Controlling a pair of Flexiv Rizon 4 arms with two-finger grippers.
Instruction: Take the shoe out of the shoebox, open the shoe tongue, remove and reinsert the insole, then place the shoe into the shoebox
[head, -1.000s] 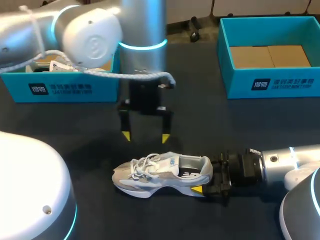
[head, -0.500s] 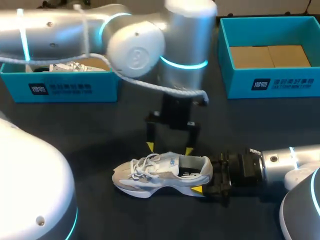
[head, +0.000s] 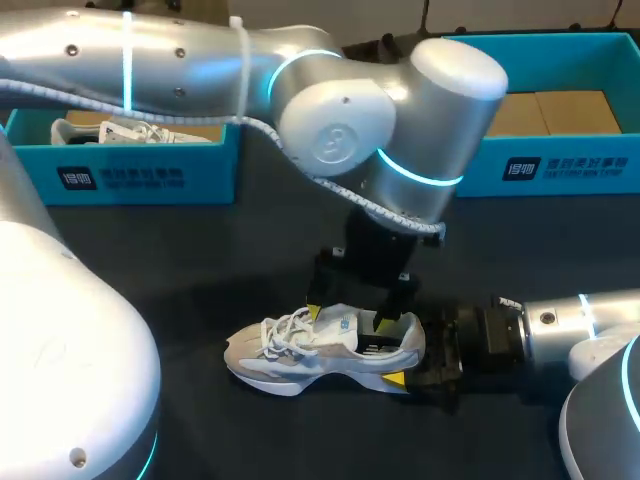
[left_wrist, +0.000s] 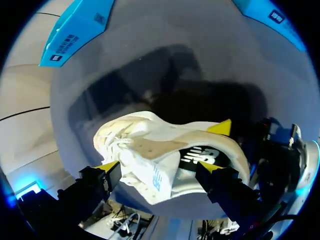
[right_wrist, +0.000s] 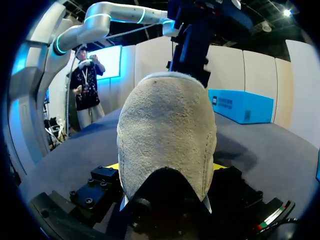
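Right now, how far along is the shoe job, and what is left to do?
Done: the shoe is out on the table. In hand: the right gripper clamps the heel while the left gripper hangs open over the tongue. Still to do: opening the tongue, taking out and refitting the insole, which sits inside, and boxing the shoe.

The silver left arm (head: 340, 120) reaches past the middle, its yellow-tipped left gripper (head: 349, 317) pointing down, fingers apart. The silver right arm (head: 580, 325) lies low, its black right gripper (head: 415, 360) clamping a grey-white sneaker (head: 290, 350) by the heel.

Likely robot lab or demo hall: dark table (head: 180, 270), teal shoeboxes (head: 560, 170), two arms (head: 340, 130)
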